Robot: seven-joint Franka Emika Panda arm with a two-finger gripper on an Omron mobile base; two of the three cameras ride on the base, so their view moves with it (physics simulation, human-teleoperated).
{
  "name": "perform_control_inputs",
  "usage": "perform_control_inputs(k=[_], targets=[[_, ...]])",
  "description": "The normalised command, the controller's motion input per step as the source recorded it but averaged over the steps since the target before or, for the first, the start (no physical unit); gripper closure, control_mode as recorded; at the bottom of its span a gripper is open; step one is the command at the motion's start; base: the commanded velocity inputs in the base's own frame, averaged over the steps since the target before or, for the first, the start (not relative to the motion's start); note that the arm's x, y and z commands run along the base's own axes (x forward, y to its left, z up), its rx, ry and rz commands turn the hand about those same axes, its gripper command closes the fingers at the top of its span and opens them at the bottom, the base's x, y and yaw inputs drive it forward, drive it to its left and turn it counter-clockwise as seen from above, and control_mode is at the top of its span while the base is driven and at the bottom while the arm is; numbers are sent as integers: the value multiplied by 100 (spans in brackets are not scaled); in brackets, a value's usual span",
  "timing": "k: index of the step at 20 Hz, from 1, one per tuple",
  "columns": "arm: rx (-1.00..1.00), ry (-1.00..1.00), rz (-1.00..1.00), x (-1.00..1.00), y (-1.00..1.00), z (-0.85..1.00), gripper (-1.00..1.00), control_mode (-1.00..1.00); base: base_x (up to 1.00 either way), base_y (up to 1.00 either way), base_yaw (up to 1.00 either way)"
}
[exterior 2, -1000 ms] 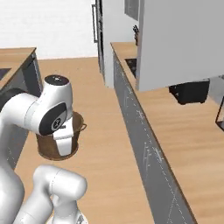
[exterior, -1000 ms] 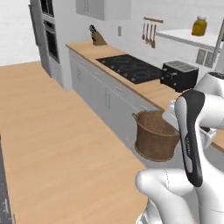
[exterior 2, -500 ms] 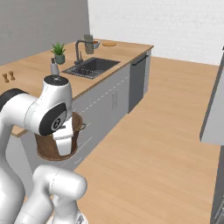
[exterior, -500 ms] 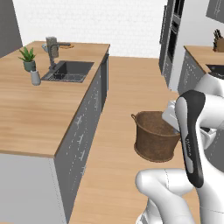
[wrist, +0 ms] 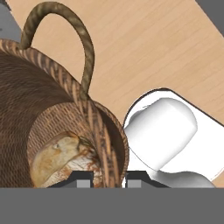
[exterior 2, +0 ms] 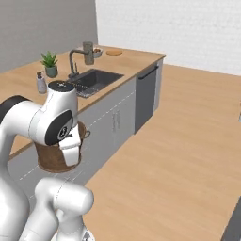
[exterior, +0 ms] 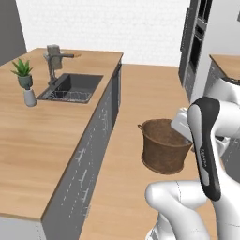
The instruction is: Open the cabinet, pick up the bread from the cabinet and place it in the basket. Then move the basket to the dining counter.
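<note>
The bread (wrist: 61, 159) lies in the basket (exterior: 164, 146) at its bottom. The claw (wrist: 109, 178) pinches the basket's rim wall, one fingertip inside. The dining surface (exterior: 42, 140) stands at nine o'clock.

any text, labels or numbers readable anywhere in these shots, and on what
None can be read.
Arm: a small pale mark on its dark strip, too blurred to read.
Basket, bread, dining counter and bottle by the sink: no lettering visible.
</note>
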Motion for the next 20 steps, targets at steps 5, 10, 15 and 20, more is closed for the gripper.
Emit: perform_control_inputs(k=[5,10,15,20], targets=[[0,0,0,0,0,0,100,100,100,-7,0],[0,0,0,0,0,0,100,100,100,-20,0],[0,0,0,0,0,0,100,100,100,-28,0],[0,0,0,0,0,0,100,100,100,-31,1]])
